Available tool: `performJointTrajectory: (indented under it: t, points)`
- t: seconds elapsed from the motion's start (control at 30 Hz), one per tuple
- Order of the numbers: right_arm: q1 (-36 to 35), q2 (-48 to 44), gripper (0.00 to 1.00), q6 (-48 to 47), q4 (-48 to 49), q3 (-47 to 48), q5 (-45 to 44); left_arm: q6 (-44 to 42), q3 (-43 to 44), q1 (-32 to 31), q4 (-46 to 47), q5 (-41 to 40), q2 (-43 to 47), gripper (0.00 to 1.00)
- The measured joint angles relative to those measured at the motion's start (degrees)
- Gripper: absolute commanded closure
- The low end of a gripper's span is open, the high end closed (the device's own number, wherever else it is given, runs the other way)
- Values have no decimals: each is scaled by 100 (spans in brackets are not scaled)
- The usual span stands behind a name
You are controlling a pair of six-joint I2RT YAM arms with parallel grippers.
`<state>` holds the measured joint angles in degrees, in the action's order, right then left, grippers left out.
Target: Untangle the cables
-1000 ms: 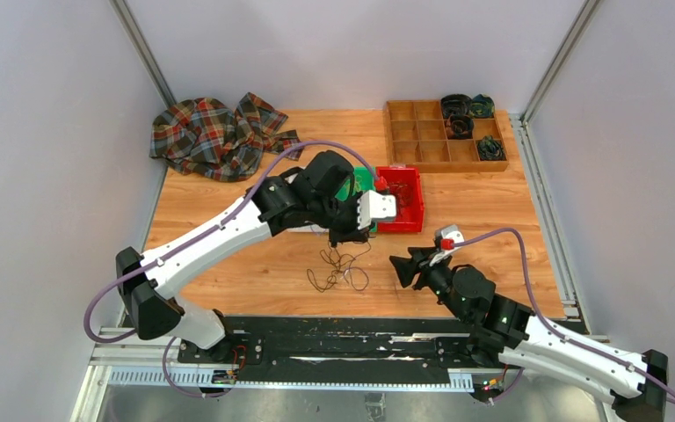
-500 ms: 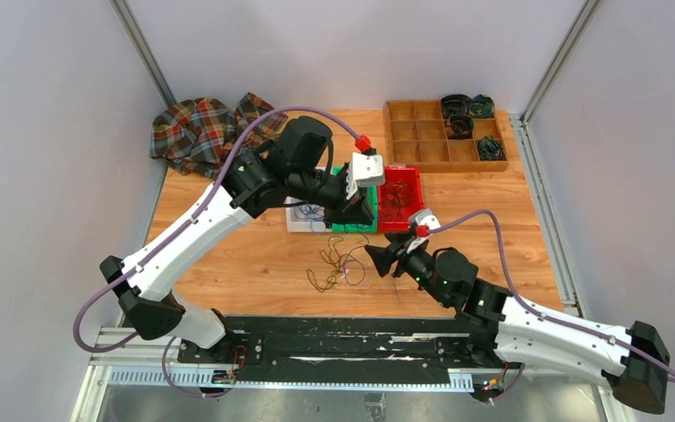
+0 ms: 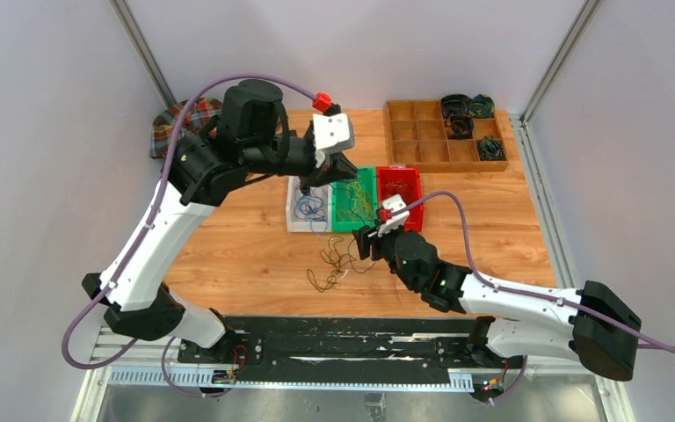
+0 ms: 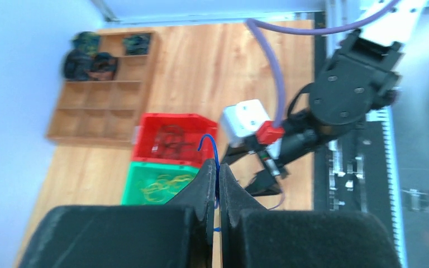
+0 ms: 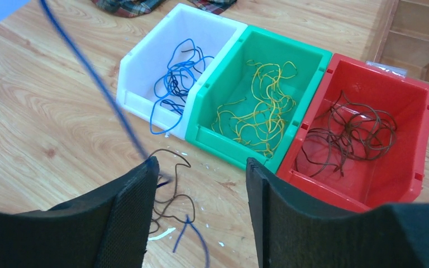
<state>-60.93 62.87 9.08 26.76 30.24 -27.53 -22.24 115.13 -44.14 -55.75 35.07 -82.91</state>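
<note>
- Cable tangle (image 3: 338, 264): lying on the table (image 3: 228, 255), just in front of the green bin (image 5: 229, 146), on the side nearer the arm bases. Mostly dark loops, with some blue running through.
- One blue strand (image 5: 98, 84) is rising out of the tangle on a slant, up and away to the left gripper.
- Left gripper (image 4: 218, 170): raised high above the green bin's left edge. Jaws are pinched tight on that blue strand, and a short end is curling out above the fingertips.
- Right gripper (image 5: 201, 164): hanging low just in front of the green bin, over the tangle. Jaws are standing apart, holding nothing, and the blue strand is passing beside its left finger.
- Sorted wires: blue in the white bin, yellow in the green, dark in the red bin (image 5: 413, 139) on the green bin's right.
- Step, as I read it: the blue strand is being drawn free of the tangle.
- Next, likely: the right gripper pins or grips the dark loops while the left lifts on. Snagging could drag the whole tangle up.
</note>
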Motion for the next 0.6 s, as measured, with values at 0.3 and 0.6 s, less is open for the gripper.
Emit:
performJointTrajectory:
  t: [0.3,0.6]
  points:
    - [0,-804,34,317,-140,-142,-55,-876,-227,656,232,-1213,153,99]
    - [57,-2144,30,457,-793,-452,-343,-1128,-1298,1344,970,-1727,142,99]
